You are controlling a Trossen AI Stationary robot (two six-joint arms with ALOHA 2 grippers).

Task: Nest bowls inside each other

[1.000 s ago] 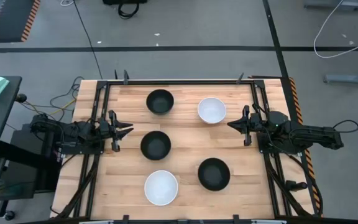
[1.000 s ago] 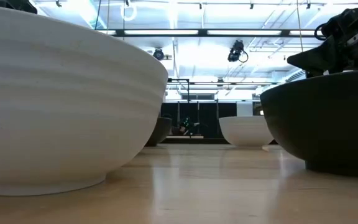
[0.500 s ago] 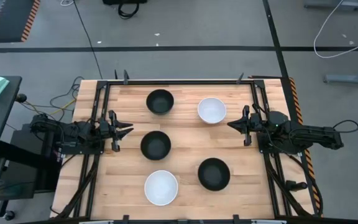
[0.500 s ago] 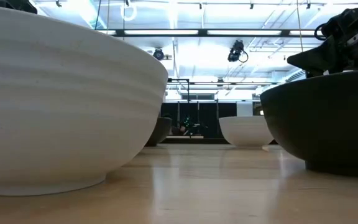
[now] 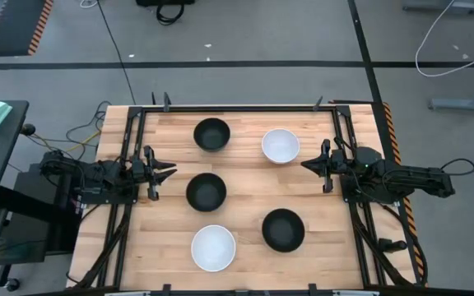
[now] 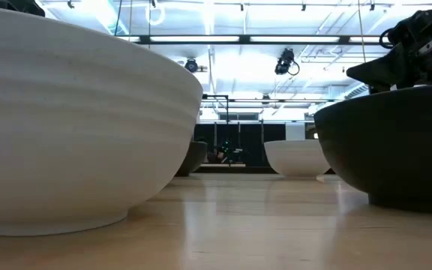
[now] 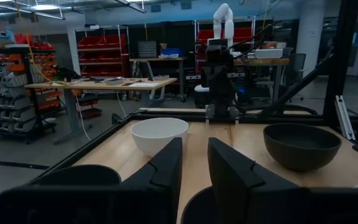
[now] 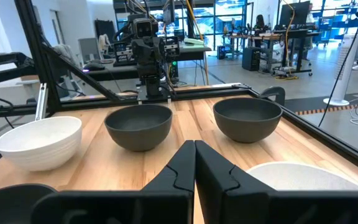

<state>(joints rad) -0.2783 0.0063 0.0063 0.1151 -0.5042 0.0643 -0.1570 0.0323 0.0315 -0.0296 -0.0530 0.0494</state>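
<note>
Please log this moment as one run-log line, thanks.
bowls: five, separate, none nested | left gripper: open, table's left edge | right gripper: shut, right edge

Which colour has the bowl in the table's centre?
Matte black bowl; the high view shows it best.

A pale wooden-plank table (image 5: 245, 197) carries five small round bowls, all apart: three matte black bowls (image 5: 211, 134) (image 5: 206, 191) (image 5: 283, 229) and two plain white bowls (image 5: 280, 145) (image 5: 213, 247).
</note>
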